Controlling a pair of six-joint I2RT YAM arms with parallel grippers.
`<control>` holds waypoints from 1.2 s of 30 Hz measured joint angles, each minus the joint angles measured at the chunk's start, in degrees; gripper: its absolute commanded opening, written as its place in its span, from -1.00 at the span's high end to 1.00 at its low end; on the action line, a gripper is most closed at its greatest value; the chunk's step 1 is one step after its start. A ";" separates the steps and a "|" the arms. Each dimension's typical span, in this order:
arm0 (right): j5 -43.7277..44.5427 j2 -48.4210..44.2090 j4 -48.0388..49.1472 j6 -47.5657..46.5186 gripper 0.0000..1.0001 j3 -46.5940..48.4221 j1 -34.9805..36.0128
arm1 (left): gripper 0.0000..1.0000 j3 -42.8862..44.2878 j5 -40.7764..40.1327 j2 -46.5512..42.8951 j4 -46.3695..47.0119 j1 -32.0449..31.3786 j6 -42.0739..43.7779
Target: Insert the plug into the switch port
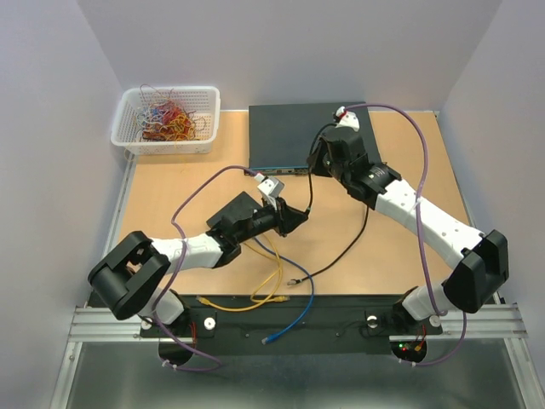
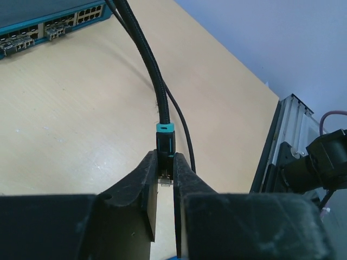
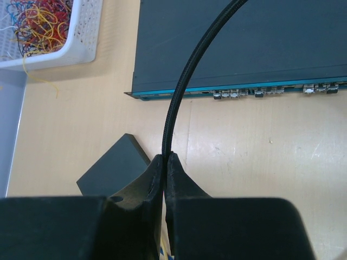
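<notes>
1. Nearest me, a blue cable and a yellow cable lie in loose curves on the counter; just beside them a thin black cable ends in a loose connector.
2. My left claw is pinching the plug; its fingers press both sides of the black body just below the teal band, and the clear tip sits between them, pointing back toward my wrist; the plug is held above the counter, near its middle.
3. A black braided cable rises from the plug and runs away toward the far side.
4. My right claw is pressed together on that braided cable, farther along it; in the top view the cable spans the short gap between my two claws.
5. The small black box lies flat on the counter just left of my right claw, turned at an angle.
6. Beyond it the dark rack switch lies along the far edge, its row of sockets facing me.
7. Farthest left, a white basket holds a tangle of coloured wires.
</notes>
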 measured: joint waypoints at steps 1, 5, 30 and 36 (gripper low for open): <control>0.00 -0.09 0.00 -0.15 0.68 0.00 0.00 | 1.00 0.33 0.04 0.00 -0.44 -0.02 0.09; -0.81 -1.07 -0.83 -3.78 -0.07 0.00 0.00 | 1.00 3.23 -0.90 -0.72 -7.63 -0.13 2.27; -61.75 -15.28 -10.73 -34.95 -0.08 -1.90 -0.26 | 1.00 0.87 15.10 -22.29 -25.22 -2.69 4.81; -70.55 -12.66 -11.91 -35.26 0.20 -1.97 -0.26 | 1.00 -0.28 16.33 -28.74 -24.17 -2.71 0.90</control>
